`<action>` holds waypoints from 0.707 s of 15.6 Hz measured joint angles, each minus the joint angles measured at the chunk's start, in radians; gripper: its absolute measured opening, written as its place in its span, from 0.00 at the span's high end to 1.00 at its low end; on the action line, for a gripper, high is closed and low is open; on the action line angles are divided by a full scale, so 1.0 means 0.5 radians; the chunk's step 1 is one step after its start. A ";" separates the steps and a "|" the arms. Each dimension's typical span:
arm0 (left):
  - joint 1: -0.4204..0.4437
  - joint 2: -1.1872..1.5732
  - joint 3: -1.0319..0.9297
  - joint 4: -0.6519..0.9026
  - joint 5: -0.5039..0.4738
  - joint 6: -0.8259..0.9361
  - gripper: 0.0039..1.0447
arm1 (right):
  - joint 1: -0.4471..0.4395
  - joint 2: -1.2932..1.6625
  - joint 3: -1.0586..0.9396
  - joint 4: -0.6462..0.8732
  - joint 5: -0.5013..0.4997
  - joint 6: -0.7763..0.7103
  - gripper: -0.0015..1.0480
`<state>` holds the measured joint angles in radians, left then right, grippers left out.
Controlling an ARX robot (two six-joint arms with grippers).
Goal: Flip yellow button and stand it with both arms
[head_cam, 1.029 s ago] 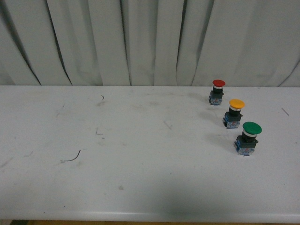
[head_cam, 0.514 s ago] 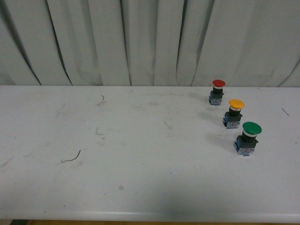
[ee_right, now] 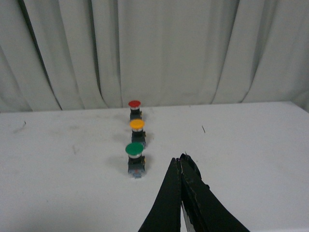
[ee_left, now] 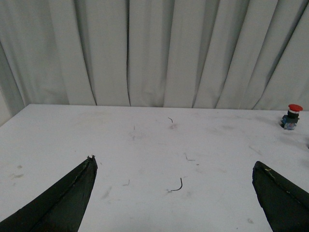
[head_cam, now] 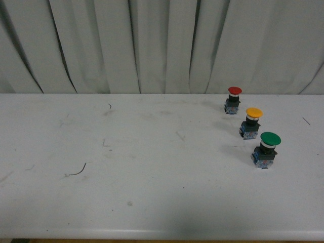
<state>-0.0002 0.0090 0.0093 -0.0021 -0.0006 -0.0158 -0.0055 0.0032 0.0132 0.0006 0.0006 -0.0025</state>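
Currently, the yellow button (head_cam: 253, 122) is seen on the white table (head_cam: 152, 172), toward the robot's right and fairly far back, standing cap-up on its blue-grey block. It sits in the middle of a diagonal row, with the red button (head_cam: 233, 99) behind it and the green button (head_cam: 268, 148) in front, each near but apart from it. Neither arm is shown in the front view.

From the left wrist view, the left gripper (ee_left: 176, 193) is held wide apart above the table, nothing between its two dark fingers; only the red button (ee_left: 291, 116) is caught at the far edge of that view. From the right wrist view, the right gripper (ee_right: 180, 166) is seen with its fingertips pressed together, empty, and positioned nearer the robot than the row, just to the side of the green button (ee_right: 135, 158). The yellow button (ee_right: 137, 131) and red button (ee_right: 134, 109) line up beyond it.

No contact has been made, so the step in hand is judged to be the approach. It would be done well if the right fingers were spread before descent and brought in from the side, so that the green cap is not knocked. A grasp on the black neck or block is advised rather than the smooth cap, which may slip. Since two arms are called for, the left gripper should be brought across early to receive and steady the button during the turn.
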 joint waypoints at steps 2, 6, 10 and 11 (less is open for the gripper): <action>0.000 0.000 0.000 -0.002 -0.001 -0.001 0.06 | 0.000 0.002 -0.003 -0.024 0.000 0.002 0.98; 0.000 0.000 0.000 -0.002 0.001 0.000 0.06 | 0.000 0.000 -0.003 -0.009 -0.001 0.003 0.98; 0.000 0.000 0.000 -0.002 0.000 -0.001 0.06 | 0.000 0.001 -0.003 -0.008 0.000 0.003 0.98; 0.000 0.000 0.000 -0.002 0.000 0.000 0.06 | 0.000 0.001 -0.003 -0.008 0.000 0.003 0.97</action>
<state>-0.0002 0.0090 0.0093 -0.0032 -0.0006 -0.0158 -0.0055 0.0036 0.0116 -0.0036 0.0006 -0.0010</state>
